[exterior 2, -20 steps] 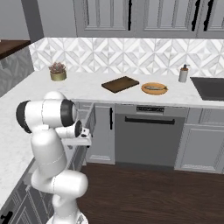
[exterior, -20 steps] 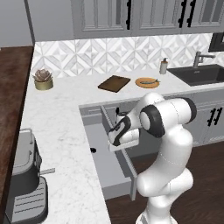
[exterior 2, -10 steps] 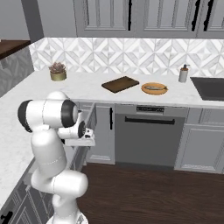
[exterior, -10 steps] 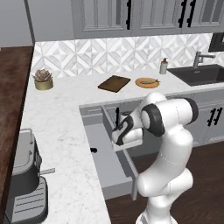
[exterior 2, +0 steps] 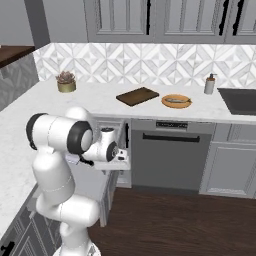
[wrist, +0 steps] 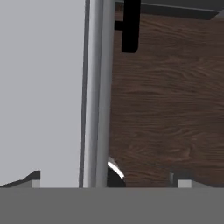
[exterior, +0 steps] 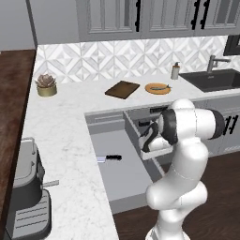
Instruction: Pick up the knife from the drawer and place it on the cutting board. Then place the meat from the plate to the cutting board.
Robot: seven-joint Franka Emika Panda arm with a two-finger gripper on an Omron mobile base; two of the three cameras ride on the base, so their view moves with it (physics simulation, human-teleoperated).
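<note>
your gripper (exterior: 146,139) sits mid-frame in the left base view, jaws spread wide, nothing in them, over the drawer's (exterior: 123,176) right edge | knife (exterior: 108,158) lies left-center, flat in the drawer | board (exterior: 122,89) and plate (exterior: 157,88) with meat (exterior: 159,86) side by side, upper center on the counter (exterior: 65,122)
</note>
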